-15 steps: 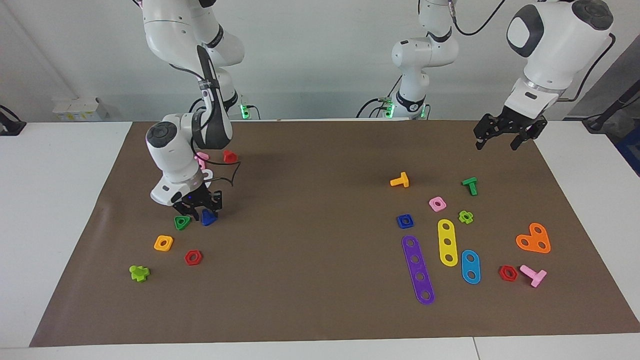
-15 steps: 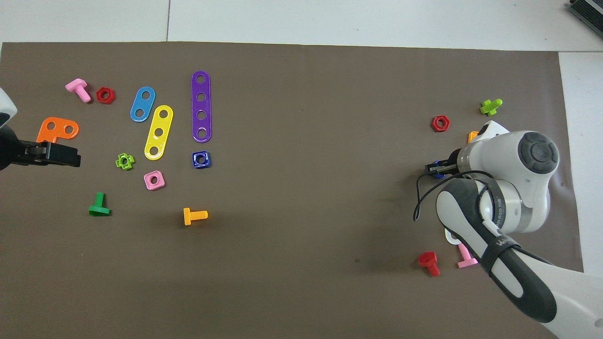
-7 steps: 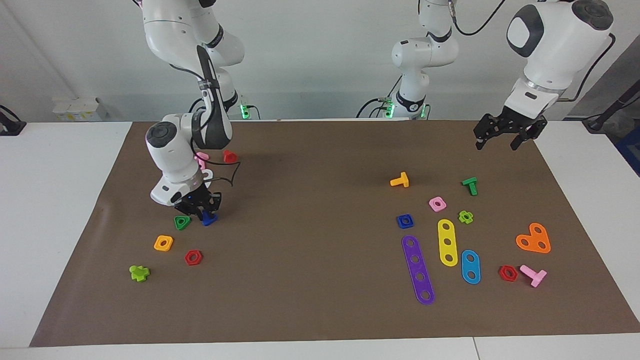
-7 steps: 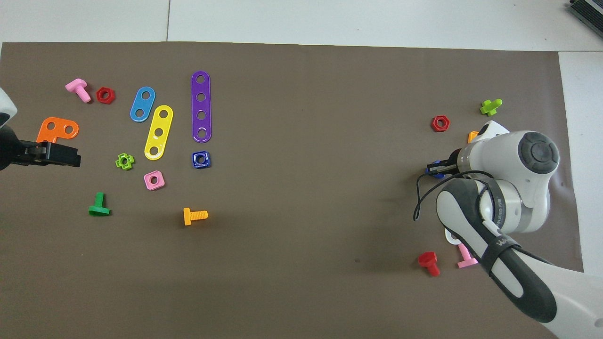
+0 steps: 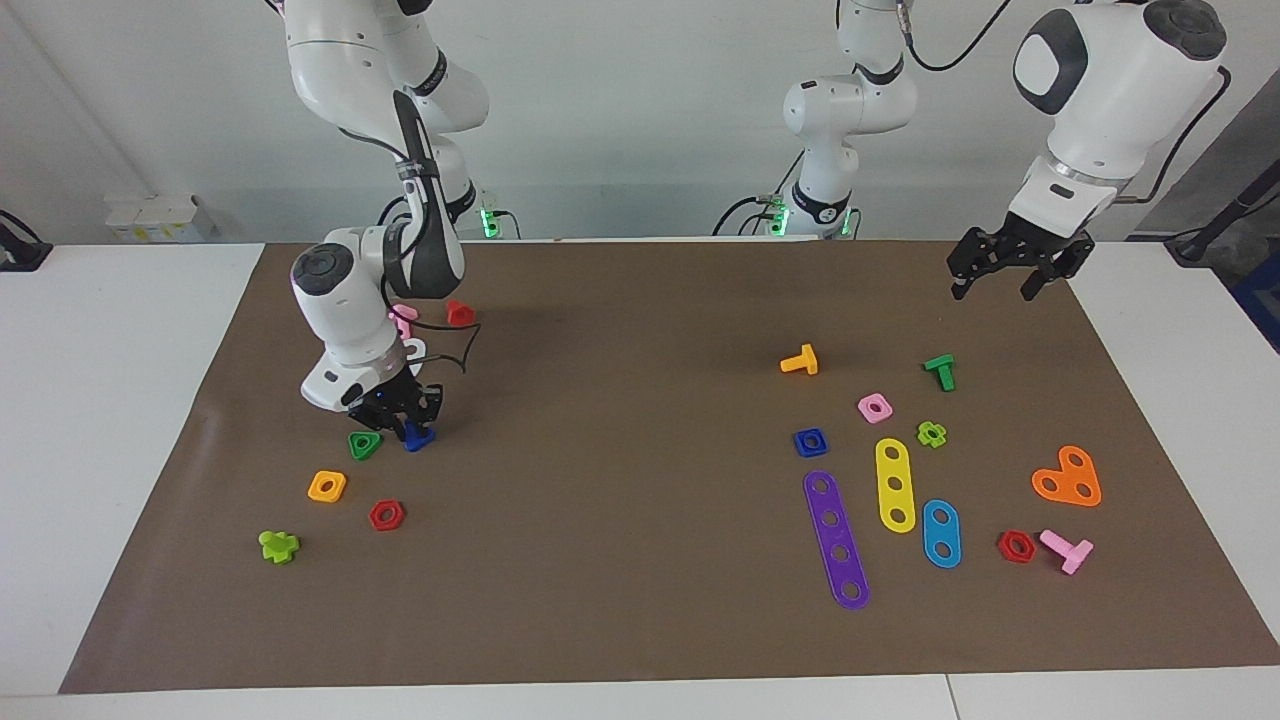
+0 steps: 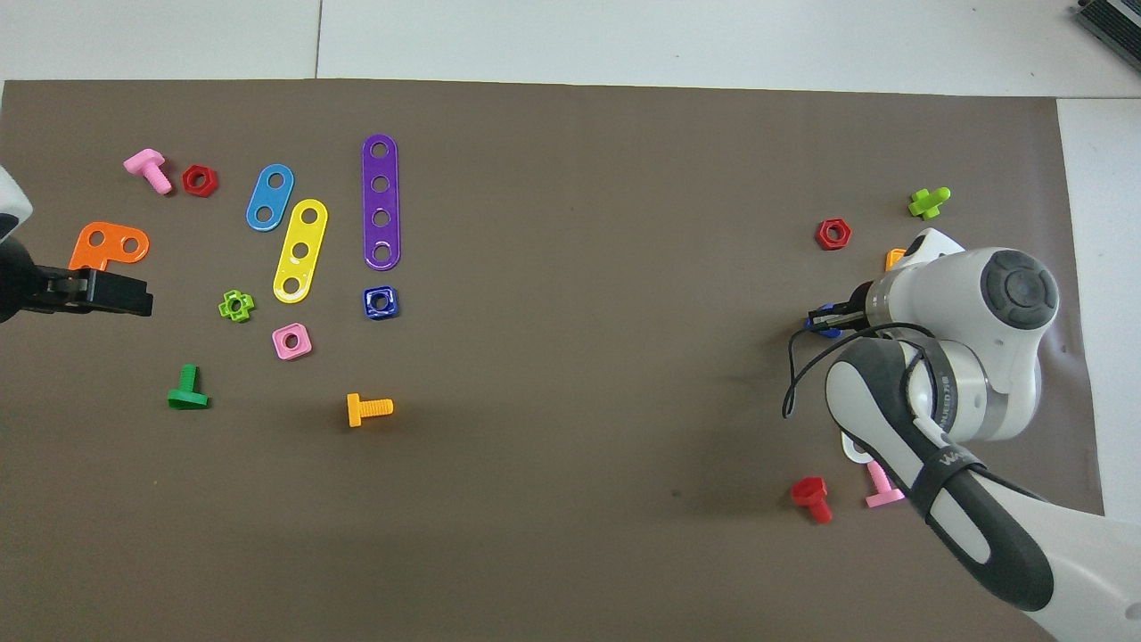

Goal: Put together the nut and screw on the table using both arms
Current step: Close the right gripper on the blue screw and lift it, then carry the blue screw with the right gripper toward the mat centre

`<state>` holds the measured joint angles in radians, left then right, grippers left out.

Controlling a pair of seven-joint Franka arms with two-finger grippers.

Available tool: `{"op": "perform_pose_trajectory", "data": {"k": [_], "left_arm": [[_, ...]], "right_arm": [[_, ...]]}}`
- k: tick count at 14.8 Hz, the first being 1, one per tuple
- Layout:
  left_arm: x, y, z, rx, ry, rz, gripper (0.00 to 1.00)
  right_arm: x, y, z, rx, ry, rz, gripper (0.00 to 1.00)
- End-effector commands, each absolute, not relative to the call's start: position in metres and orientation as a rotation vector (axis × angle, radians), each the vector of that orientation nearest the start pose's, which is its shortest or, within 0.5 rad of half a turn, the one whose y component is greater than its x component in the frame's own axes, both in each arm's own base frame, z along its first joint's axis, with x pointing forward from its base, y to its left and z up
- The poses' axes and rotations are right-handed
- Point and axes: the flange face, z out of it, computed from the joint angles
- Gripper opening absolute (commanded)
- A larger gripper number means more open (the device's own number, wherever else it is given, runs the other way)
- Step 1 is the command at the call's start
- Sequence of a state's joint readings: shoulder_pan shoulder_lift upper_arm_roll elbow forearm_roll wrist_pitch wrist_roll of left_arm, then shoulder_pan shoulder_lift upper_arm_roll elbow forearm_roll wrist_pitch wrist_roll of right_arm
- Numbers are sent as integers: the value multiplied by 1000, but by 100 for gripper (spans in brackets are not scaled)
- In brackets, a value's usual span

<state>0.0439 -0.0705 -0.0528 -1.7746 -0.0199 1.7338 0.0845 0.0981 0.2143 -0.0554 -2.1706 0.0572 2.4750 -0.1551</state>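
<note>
Right pincer [image 5: 405, 425] grips screw [image 5: 418, 436] beside green nut [image 5: 364, 445].

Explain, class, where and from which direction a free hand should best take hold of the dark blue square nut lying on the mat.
Probably from straight above, closing on two opposite flat sides of the nut. It lies flat with its hole facing up, so only its outer edges offer a hold. The purple strip lies close beside one edge, so the other pair of sides looks freer.

seven screws [image 5: 799, 361], seven nuts [image 5: 810, 442], five plates [image 5: 836, 538]
</note>
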Motion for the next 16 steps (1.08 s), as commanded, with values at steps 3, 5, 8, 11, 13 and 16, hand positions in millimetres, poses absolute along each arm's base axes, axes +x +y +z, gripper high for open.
{"op": "perform_pose_trajectory", "data": {"k": [3, 5, 8, 11, 13, 16], "left_arm": [[534, -5, 583, -3143, 137, -58, 100], [534, -5, 583, -3143, 137, -58, 100], [534, -5, 583, -3143, 137, -58, 100], [534, -7, 583, -3142, 141, -58, 100], [534, -8, 583, -3142, 146, -53, 100], [534, -4, 583, -3143, 134, -58, 100]], "right_arm": [[570, 24, 308, -3090, -234, -169, 0], [576, 28, 327, -3086, -203, -166, 0], [597, 58, 397, -3070, -47, -127, 0], [608, 121, 443, -3055, 83, -113, 0], [603, 176, 454, -3036, 133, -156, 0], [595, 268, 445, -3018, 183, -182, 0]]}}
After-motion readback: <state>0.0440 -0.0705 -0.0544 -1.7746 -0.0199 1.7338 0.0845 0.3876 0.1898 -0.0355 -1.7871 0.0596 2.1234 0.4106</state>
